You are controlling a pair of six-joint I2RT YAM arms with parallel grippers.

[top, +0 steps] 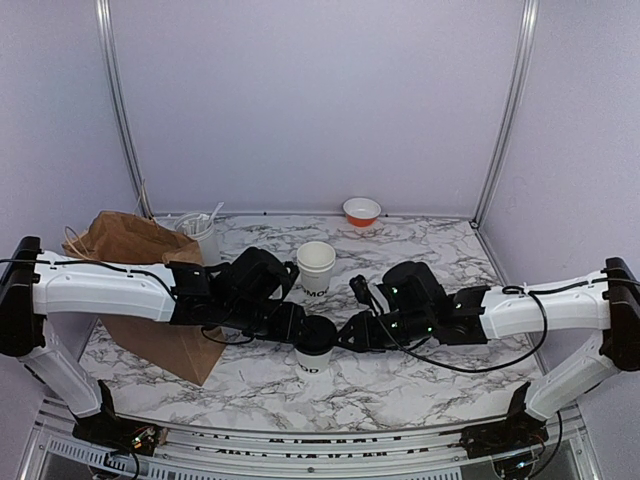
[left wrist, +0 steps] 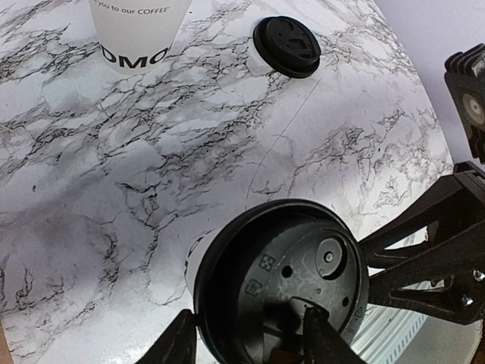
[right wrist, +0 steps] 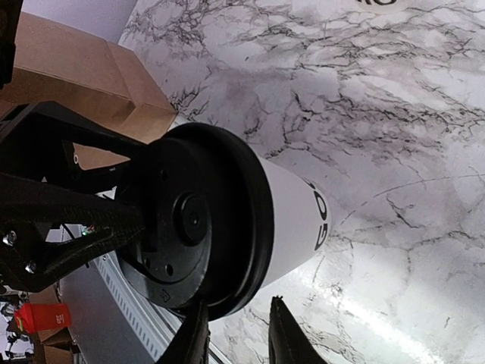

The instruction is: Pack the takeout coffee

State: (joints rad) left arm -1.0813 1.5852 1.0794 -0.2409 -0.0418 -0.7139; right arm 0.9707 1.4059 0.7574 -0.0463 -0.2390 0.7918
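At the left edge of the marble table [top: 430,380] stood a brown paper bag [top: 130,235]. Just beside it, toward the far-left corner, was the canister of utensils [top: 203,240].

The left gripper [left wrist: 248,318] reached in from the left over the lidded cup [top: 311,362]. This cup stood upright close to the near edge, about midway along it. Its black lid [left wrist: 280,288] sat on the rim. In the left wrist view the fingers stood apart, one at the lid's outer edge and the other over its top. Whether they gripped the lid I could not tell.

Behind that cup, toward the middle of the table, the open cup [top: 316,262] stood upright with no lid. A loose lid [left wrist: 286,45] lay flat on the marble near it, not touching it. An orange-and-white bowl [top: 361,211] sat at the far edge, a little right of centre.

The right gripper [right wrist: 237,307] came in from the right, its tips at the lidded cup just under the lid's rim. Its fingers had only a narrow gap between them. Whether they pinched anything I could not tell.
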